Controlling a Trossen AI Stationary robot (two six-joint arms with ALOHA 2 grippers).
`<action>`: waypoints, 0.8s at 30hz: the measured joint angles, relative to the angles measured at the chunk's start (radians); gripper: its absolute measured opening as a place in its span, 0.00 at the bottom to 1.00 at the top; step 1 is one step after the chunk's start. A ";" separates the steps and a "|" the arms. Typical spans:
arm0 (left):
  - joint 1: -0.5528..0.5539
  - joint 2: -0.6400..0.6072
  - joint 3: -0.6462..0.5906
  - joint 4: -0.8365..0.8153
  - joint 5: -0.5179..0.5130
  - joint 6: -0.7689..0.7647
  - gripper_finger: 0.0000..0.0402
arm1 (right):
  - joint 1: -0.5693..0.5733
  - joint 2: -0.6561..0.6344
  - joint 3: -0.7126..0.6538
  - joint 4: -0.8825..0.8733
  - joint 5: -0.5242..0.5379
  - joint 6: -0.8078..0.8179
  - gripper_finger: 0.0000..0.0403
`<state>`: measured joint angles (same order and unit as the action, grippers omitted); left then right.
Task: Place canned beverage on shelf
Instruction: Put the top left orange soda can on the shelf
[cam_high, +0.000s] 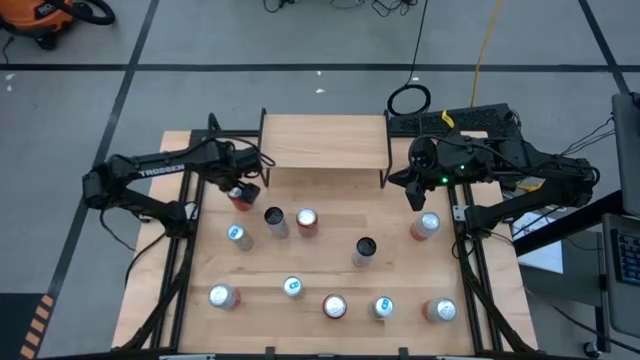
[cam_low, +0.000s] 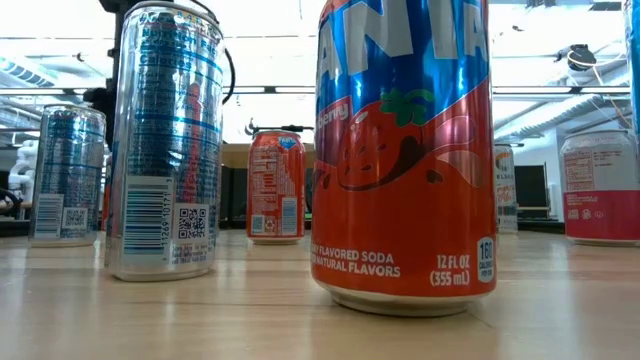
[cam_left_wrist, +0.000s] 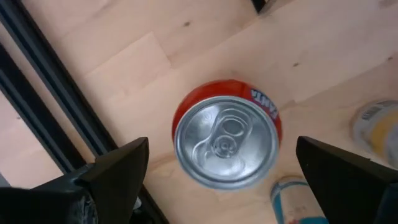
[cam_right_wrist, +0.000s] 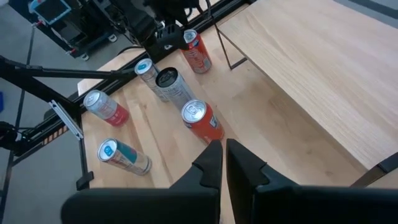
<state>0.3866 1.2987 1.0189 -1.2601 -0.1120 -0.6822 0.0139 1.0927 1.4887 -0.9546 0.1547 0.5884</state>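
Red can (cam_left_wrist: 227, 132) between open left gripper (cam_left_wrist: 221, 180) fingers; shelf (cam_high: 323, 141) in overhead and right wrist views

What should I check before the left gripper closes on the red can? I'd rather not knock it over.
1. Left gripper open: ok, fingers spread wide.
2. Red aluminium soda can between the fingers: ok, its silver top sits in the gap in the left wrist view.
3. Can upright: ok, its top faces the wrist camera.
4. Fingers low enough to grip the can's side: cannot tell.
5. Light wooden shelf board free for placing: ok, nothing stands on it.
6. Right gripper out of the way: ok, shut, at the shelf's right end.
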 joint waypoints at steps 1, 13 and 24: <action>0.000 0.000 -0.013 0.003 0.000 -0.004 0.99 | 0.000 0.000 0.000 0.000 0.000 0.000 0.00; -0.007 -0.001 -0.084 0.095 0.011 0.011 0.98 | 0.000 0.000 0.000 0.000 0.000 0.004 0.00; -0.006 -0.001 -0.084 0.101 0.027 0.016 0.91 | 0.000 0.000 0.000 -0.001 0.001 -0.005 0.00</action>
<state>0.3801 1.2976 0.9348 -1.1586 -0.0854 -0.6661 0.0139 1.0927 1.4887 -0.9554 0.1555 0.5831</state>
